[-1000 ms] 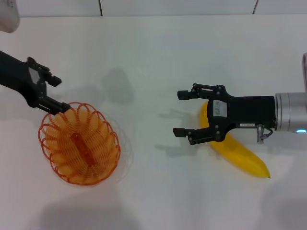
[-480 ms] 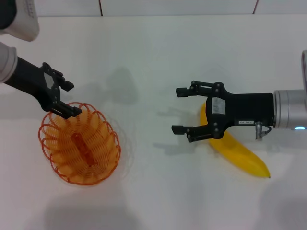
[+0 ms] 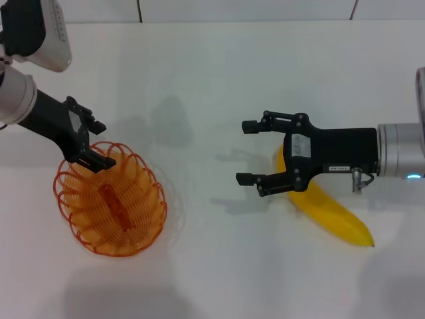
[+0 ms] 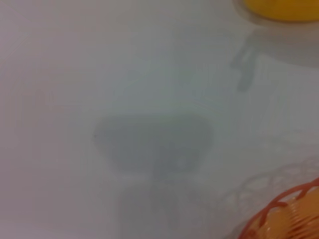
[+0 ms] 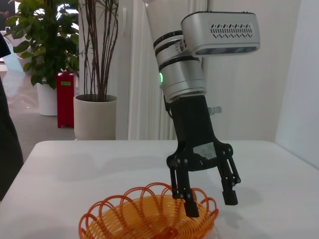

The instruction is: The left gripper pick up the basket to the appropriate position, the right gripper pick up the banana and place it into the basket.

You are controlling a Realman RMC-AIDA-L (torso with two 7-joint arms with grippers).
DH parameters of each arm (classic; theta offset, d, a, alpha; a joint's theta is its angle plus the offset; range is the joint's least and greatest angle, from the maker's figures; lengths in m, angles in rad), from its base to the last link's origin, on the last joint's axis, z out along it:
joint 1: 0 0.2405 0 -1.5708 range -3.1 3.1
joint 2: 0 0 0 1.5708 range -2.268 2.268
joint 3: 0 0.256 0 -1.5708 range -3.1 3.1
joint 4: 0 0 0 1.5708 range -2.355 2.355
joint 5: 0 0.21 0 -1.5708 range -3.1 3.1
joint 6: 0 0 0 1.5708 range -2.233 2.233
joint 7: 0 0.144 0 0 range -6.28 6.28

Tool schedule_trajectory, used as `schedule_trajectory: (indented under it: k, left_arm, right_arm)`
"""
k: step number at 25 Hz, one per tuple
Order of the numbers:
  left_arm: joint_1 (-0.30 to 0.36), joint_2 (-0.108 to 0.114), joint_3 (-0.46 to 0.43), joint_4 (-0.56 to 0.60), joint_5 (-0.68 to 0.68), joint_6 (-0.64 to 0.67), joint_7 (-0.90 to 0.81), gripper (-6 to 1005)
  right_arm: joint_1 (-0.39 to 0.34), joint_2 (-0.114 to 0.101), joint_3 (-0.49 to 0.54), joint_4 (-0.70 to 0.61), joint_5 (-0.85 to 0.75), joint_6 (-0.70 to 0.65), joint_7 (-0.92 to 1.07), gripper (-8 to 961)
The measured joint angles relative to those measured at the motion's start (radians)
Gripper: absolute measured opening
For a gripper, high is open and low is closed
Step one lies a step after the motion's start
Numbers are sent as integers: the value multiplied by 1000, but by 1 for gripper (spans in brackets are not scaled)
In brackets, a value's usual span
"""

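Observation:
The orange wire basket [image 3: 109, 199] sits on the white table at the left; it also shows in the right wrist view [image 5: 144, 219] and the left wrist view [image 4: 291, 214]. My left gripper [image 3: 99, 144] is open at the basket's far rim. In the right wrist view the left gripper [image 5: 210, 199] straddles that rim, one finger [image 5: 191, 205] inside and the other outside. The yellow banana [image 3: 329, 206] lies on the table at the right, also in the left wrist view [image 4: 284, 7]. My right gripper [image 3: 247, 151] is open and empty, hovering with its body over the banana's far end.
The white table [image 3: 212, 80] meets a wall at the back. Bare table lies between basket and banana. Beyond the table's far side the right wrist view shows potted plants [image 5: 94, 55] and a red bin [image 5: 66, 97].
My left gripper has moved right and down, bringing its fingers over the basket's far rim. My right gripper has barely shifted. The basket and banana have not moved.

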Motion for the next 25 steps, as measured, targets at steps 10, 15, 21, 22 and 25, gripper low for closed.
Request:
schedule_trajectory:
  k: [10,15,21,22,25]
  left_arm:
    - [-11,-1,0,-13,8,-3,-27,668]
    - [-11,0,0,-14,9,-1,-28,461]
    - [-11,2,2,-14,10,6,-28,201]
    - [-11,2,2,-14,10,7,-28,169]
    - [-10,2,2,-14,10,7,-28,75]
  right_arm:
    - [2,0,0,0,0,2,0,908]
    - [2,0,0,0,0,2,0,908]
    - [2,0,0,0,0,2,0,908]
    - [2,0,0,0,0,2,0,908]
    - [2,0,0,0,0,2,0,908]
